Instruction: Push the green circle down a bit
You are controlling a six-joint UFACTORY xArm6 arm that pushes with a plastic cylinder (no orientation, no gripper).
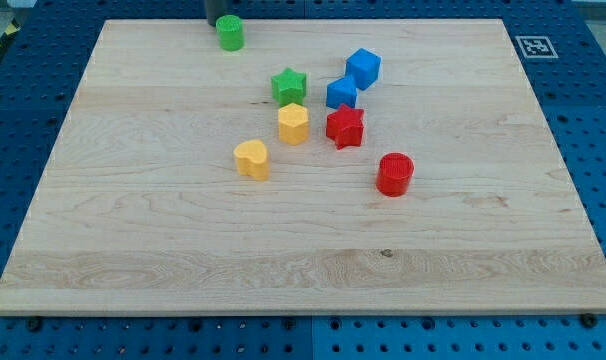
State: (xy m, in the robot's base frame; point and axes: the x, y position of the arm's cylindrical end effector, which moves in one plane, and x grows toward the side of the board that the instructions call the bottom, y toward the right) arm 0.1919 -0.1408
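Observation:
The green circle (230, 32) stands near the top edge of the wooden board (133, 200), left of centre. My rod comes in from the view's top edge, and my tip (216, 21) sits just above and left of the green circle, close to it or touching it. A green star (289, 86) lies lower and to the right.
A cluster sits mid-board: a blue cube (363, 68), a second blue block (341, 93), a yellow hexagon (293, 124), a red star (345, 126), a yellow heart-like block (251, 159) and a red cylinder (394, 174). A marker tag (535, 46) lies beyond the top right corner.

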